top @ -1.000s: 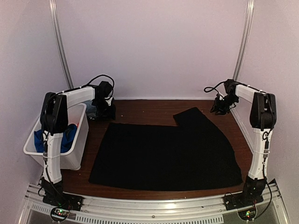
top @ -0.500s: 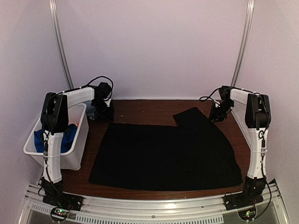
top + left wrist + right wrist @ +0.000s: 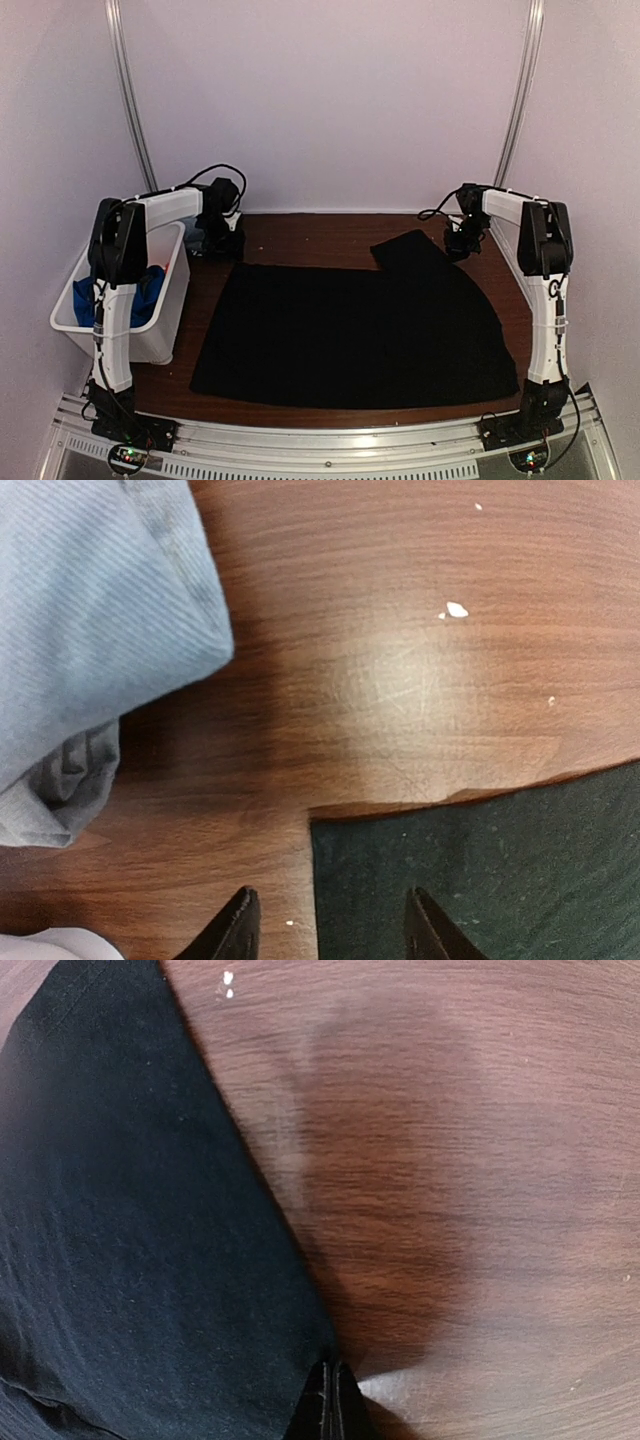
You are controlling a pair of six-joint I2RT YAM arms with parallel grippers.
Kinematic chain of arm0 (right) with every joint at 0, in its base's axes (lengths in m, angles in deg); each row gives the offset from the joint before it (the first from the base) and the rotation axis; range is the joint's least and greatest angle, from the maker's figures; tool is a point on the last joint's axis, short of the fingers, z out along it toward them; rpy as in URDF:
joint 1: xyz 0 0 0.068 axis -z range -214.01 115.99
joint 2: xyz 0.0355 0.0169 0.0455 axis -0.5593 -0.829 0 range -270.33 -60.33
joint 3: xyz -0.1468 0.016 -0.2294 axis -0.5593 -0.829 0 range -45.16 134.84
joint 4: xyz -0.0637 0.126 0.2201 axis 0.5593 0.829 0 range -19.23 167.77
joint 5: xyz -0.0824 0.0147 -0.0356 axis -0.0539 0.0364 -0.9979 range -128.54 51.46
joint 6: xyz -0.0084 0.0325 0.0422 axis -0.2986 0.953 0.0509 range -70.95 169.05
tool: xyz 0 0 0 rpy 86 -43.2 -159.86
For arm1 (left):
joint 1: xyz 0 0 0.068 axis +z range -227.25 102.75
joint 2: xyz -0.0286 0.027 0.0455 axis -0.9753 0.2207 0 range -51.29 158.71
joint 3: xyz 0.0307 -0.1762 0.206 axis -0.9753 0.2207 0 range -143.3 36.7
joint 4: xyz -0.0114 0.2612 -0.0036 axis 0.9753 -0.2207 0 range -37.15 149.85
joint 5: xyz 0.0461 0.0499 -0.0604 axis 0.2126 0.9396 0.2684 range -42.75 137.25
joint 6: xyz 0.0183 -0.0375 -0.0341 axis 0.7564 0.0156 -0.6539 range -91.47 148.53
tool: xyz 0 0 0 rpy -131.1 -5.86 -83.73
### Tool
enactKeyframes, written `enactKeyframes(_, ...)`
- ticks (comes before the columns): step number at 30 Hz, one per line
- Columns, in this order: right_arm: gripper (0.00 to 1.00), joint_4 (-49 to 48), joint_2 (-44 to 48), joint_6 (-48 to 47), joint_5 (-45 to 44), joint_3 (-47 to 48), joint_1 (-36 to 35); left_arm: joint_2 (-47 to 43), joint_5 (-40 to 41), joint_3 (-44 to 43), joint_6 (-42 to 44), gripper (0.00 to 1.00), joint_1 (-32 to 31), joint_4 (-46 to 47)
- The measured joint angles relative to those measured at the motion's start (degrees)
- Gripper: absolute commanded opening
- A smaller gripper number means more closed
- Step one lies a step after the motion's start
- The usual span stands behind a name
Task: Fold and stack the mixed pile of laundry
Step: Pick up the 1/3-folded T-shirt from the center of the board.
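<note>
On your surface [image 3: 300,228] the black cloth [image 3: 350,330] lies spread flat mid-frame. Your left claw [image 3: 330,930] stands half open and empty over the cloth's upper-left corner. Your right claw [image 3: 330,1400] is closed tight at the cloth's upper-right edge.

Standing here, I can't find a single word, number or logo to read. The black cloth [image 3: 350,330] and the white bin [image 3: 168,315] are plain, and the arms' markings are too small to tell.
</note>
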Motion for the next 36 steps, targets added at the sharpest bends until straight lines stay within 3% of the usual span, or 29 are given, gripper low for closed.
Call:
enactKeyframes(9, 0.0, 1.3, -3.6, 1.3, -1.0, 6.4, 0.0, 2.1, -5.0, -0.2, 2.6, 0.44, 0.9, 1.0)
enactKeyframes(30, 0.0, 1.5, -3.7, 3.1, -1.0, 6.7, 0.1, 5.6, -3.9, -3.8, 8.7, 0.4, 0.9, 1.3)
enactKeyframes(36, 0.0, 1.5, -4.3, 3.3, -0.9, 7.8, 0.1, 5.6, -5.0, -2.8, 9.5, 0.33, 0.9, 1.8)
